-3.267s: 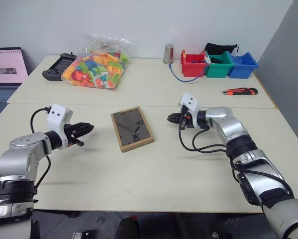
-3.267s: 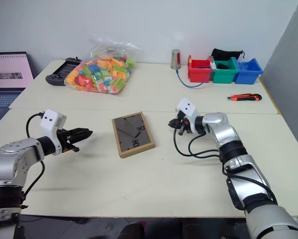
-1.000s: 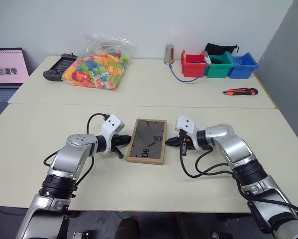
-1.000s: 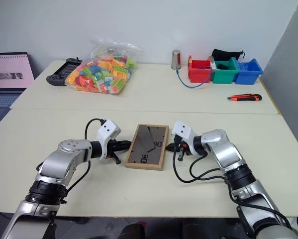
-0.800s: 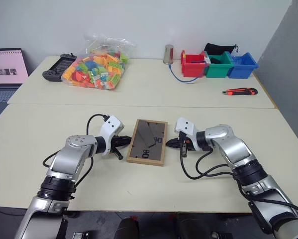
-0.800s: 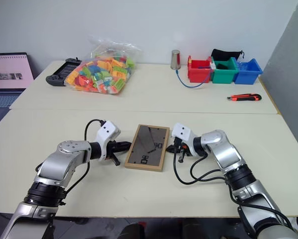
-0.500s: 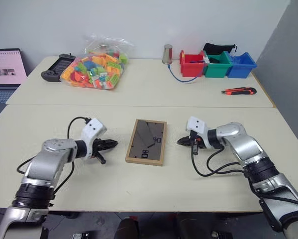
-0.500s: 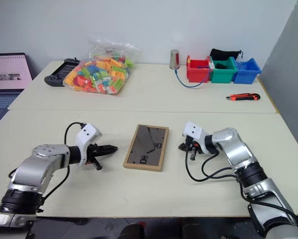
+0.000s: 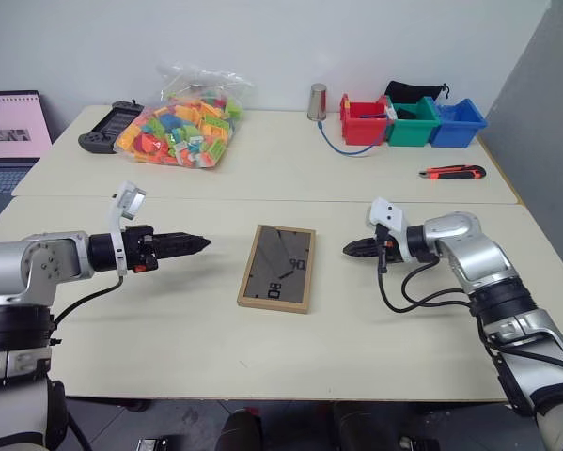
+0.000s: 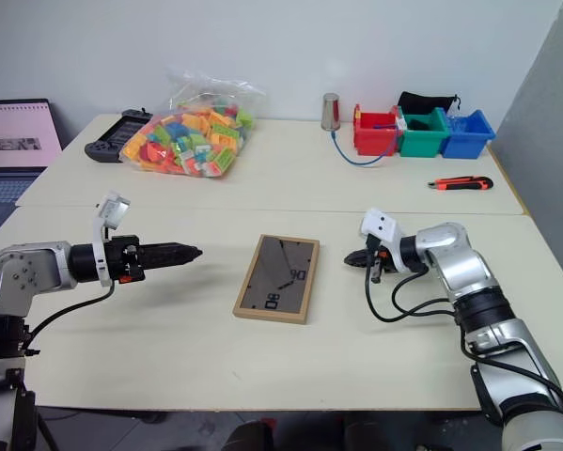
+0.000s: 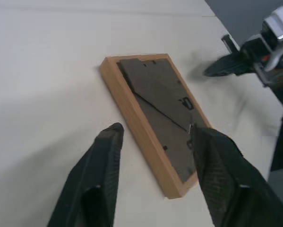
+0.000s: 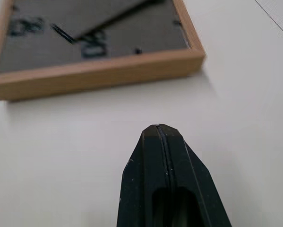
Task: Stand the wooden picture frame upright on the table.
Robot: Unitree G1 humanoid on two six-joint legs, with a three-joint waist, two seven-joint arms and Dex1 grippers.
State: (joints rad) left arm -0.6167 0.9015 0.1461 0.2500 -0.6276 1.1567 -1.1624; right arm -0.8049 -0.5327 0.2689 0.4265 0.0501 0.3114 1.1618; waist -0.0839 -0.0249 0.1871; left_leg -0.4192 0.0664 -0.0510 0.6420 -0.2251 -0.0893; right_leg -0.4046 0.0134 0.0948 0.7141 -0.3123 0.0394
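1. The wooden picture frame (image 9: pixel 277 268) is lying flat on the table (image 9: pixel 290 357), back panel up, between the two grippers and touching neither
2. The left gripper (image 9: pixel 198 242) is hovering above the table to the left of the frame, its black fingers pointing toward the frame's left long edge with a clear stretch of tabletop between tip and wood
3. In the left wrist view, the left gripper's two fingers (image 11: pixel 106 156) are standing spread apart, holding nothing, with the frame's near corner and long edge lying just ahead of them
4. The right gripper (image 9: pixel 349 250) is sitting just off the frame's right long edge, near it but apart, pointing toward it
5. In the right wrist view, the right gripper's fingers are pressed together into a single black wedge, pinching nothing, and the frame's wooden edge is lying a little way ahead of the tip
6. Well beyond both grippers, on the far half of the table, a bag of coloured blocks (image 9: pixel 179 127) is lying behind the left gripper's side, and red, green and blue bins (image 9: pixel 411 122) are standing behind the right gripper's side, with an orange utility knife (image 9: pixel 452 173) lying nearer
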